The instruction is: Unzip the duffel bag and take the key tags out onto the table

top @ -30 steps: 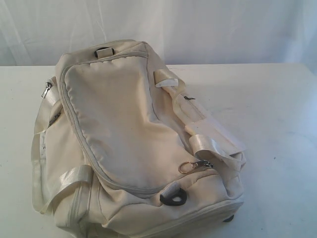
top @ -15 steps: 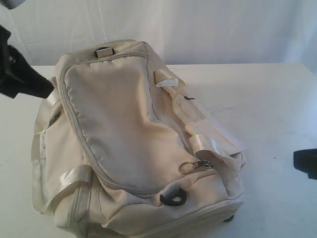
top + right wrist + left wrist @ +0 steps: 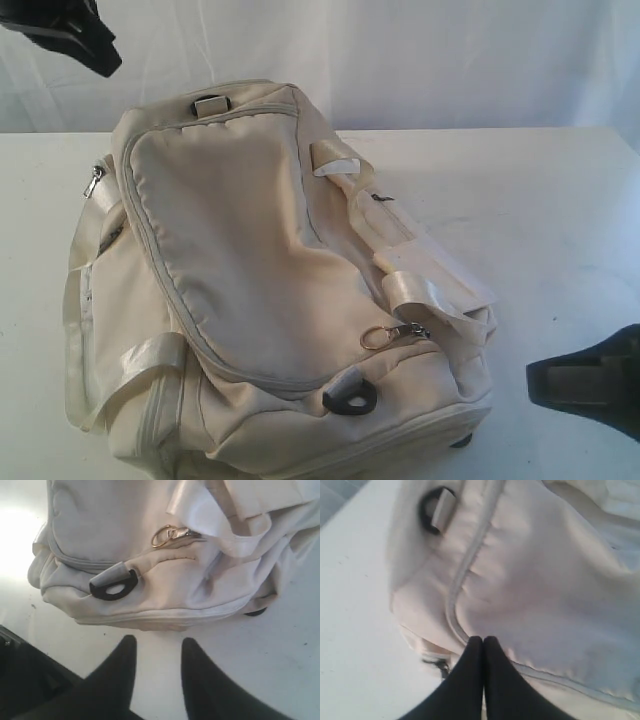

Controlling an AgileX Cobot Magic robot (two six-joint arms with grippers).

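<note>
Exterior view is being filled by the duffel bag (image 3: 270,280), which is being supported on the table (image 3: 560,200) and is zipped shut as far as can be told; the key tags are not being shown anywhere and are being presumed inside. The zipper pull (image 3: 388,334), with its metal ring, is being seen at 5 o'clock on the bag's top panel, a black D-ring (image 3: 350,400) lying at 7 o'clock of it. The right gripper (image 3: 158,641) is being held over bare table at 4 o'clock of the bag, jaws parted and empty, near the pull but apart from it. The left gripper (image 3: 482,640) is being held clenched on nothing, raised at 10 o'clock over the grey zipper track (image 3: 461,580). The step in hand is being judged as the reach for the pull. For this to be done well, the ring should be pinched squarely and drawn along the curved track rather than upward, while the soft fabric is being pinned by the left gripper so the bag is not being dragged.
</note>
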